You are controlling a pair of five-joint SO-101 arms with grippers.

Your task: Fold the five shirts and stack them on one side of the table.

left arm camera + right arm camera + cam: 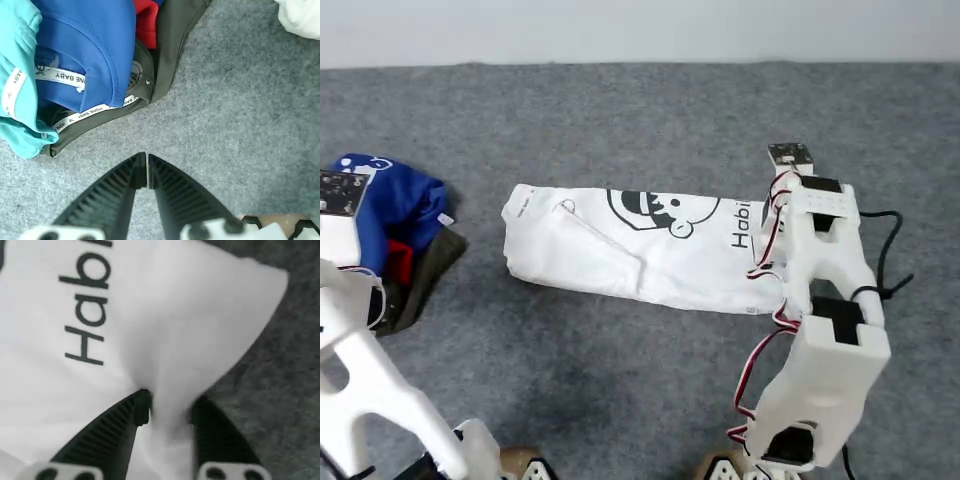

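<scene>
**Last shirt mid-fold**

The right gripper point(167, 407) pinches an edge of the white shirt point(640, 250), a long band at the centre of the bench point(620, 380) (one more fold seems needed). The left gripper point(147, 165), closed and empty, hangs beside the pile point(405, 205) at nine o'clock, apparently four shirts.

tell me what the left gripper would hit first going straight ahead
Probably the edge of the dark shirt, just ahead of the left gripper; depth is unclear, so perhaps the grey table first.
</scene>
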